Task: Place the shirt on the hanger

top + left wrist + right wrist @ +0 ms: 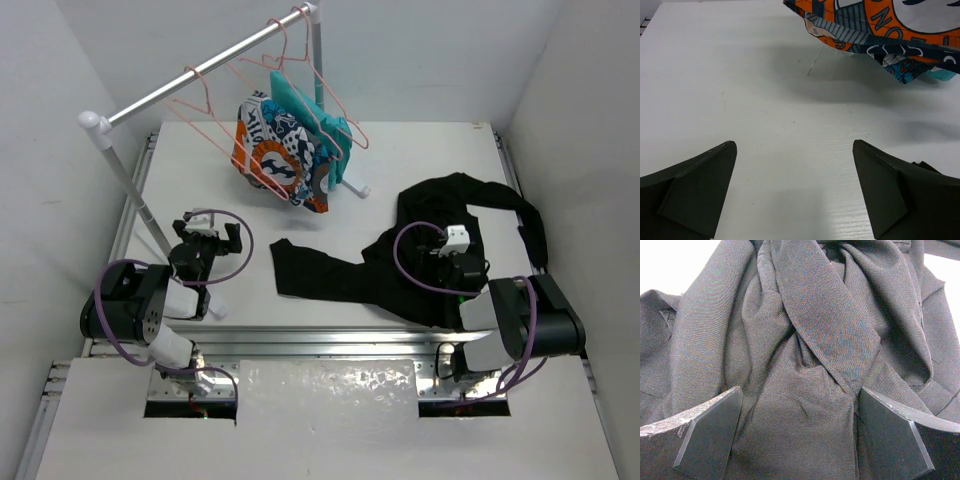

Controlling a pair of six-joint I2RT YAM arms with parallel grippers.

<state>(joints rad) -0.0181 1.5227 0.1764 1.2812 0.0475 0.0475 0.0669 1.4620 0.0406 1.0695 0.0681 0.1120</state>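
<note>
The shirt (425, 255) lay crumpled on the right half of the table (190, 175), one dark sleeve stretched out toward the middle. Your right gripper (447, 262) hung directly over the bunched fabric with its jaws spread wide. In the right wrist view the twisted black folds of the shirt (810, 340) filled the space between the fingers (710, 435), and nothing was pinched. Your left gripper (212, 233) sat over bare table on the left, jaws equally wide apart and holding nothing. Its wrist view showed white tabletop between the fingers (695, 190). The hanger (212, 108) hung empty on the rail (160, 93) at the back. Beside it, the patterned garment (280, 155) and the teal garment (322, 115) hung on other pink hangers.
</note>
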